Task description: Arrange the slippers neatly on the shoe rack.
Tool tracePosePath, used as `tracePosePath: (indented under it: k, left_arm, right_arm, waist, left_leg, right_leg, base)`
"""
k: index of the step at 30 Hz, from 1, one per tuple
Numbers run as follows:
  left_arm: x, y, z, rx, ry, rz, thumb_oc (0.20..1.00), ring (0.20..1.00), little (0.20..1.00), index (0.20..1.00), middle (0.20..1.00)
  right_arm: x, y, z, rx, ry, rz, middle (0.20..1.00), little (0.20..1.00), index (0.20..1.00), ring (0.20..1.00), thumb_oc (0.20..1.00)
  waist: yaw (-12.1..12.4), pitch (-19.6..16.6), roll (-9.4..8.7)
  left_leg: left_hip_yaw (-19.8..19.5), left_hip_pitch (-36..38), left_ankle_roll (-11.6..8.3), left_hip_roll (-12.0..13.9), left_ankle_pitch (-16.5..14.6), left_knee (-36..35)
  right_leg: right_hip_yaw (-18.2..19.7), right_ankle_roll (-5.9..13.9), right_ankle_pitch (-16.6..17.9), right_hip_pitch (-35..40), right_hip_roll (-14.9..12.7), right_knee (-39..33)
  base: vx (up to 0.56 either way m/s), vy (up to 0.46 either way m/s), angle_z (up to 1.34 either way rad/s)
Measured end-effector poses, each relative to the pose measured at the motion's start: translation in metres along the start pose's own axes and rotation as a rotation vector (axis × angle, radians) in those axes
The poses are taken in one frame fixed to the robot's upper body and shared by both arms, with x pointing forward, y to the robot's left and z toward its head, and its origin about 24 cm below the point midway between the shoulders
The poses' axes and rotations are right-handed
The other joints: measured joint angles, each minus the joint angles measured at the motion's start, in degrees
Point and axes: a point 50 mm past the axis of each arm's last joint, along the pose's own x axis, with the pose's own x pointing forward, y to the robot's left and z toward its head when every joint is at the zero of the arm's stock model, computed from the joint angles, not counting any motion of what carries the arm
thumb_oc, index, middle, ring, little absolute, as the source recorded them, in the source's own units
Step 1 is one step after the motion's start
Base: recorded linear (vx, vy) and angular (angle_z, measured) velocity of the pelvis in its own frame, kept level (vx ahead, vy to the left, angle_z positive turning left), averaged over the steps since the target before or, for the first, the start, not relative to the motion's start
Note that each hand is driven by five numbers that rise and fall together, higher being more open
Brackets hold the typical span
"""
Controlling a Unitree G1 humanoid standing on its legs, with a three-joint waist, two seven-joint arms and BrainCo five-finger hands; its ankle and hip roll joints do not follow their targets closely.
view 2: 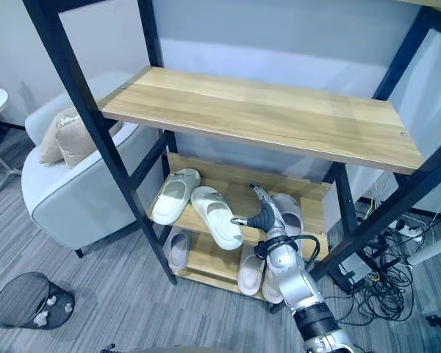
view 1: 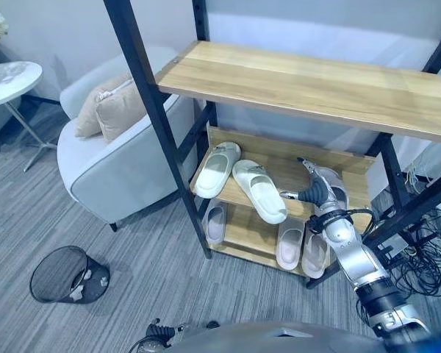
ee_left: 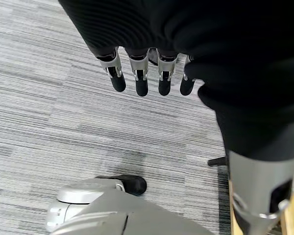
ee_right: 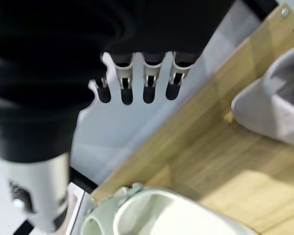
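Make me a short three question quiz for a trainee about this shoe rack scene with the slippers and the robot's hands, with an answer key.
1. True or false: the pair of pale green slippers lies on the top wooden shelf.
2. Which hand reaches into the black-framed wooden shoe rack? A) left hand B) right hand
3. Fill in: the black mesh waste basket stands on the grey ____.

Key
1. False. They lie on the middle shelf, splayed apart at an angle.
2. B. It hovers with straight fingers over the middle shelf beside a grey slipper; the left hand hangs over the carpet.
3. Carpet.
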Motion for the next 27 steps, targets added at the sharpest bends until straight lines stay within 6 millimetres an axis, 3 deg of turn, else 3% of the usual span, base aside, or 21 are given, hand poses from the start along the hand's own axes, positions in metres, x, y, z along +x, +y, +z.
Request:
tracePosePath:
  k: [5,14,27]
  left_arm:
    - [0.003,0.005,0.018,0.0,-0.039,0.012,1.0,1.0,1.0,1.0,1.0]
    - [0.005,0.007,0.033,-0.005,-0.074,0.017,1.0,1.0,1.0,1.0,1.0]
    - [0.005,0.004,0.035,-0.01,-0.082,0.01,1.0,1.0,1.0,1.0,1.0]
  right_arm:
    - [0.029,-0.012,0.014,-0.045,-0.031,-0.014,1.0,1.0,1.0,1.0,1.0]
    - [0.044,-0.011,0.014,-0.066,0.026,0.015,1.0,1.0,1.0,1.0,1.0]
    - [0.044,-0.011,0.004,-0.096,0.094,0.058,1.0,1.0,1.0,1.0,1.0]
  waist:
    - [0.9,1.6,-1.51]
    - [1.4,3.8,-2.1]
    - [1.4,4.6,-1.22]
  left_leg:
    - [0.0,-2.7,0.1,-0.3,0.7,0.0]
    - [-0.7,-4.8,0.42,-1.1,1.2,0.0]
    - [-0.9,-4.9,0.54,-1.3,1.3,0.1]
  right_leg:
    - [0.0,0.12,0.7,-2.7,-0.3,0.0]
    - [-1.2,0.42,1.1,-4.3,-1.1,0.0]
    - [-1.5,0.43,1.1,-4.3,-1.3,0.0]
  base:
    - [-0.02,0.045,0.01]
    - [-0.04,0.043,0.04]
    - [0.0,0.016,0.01]
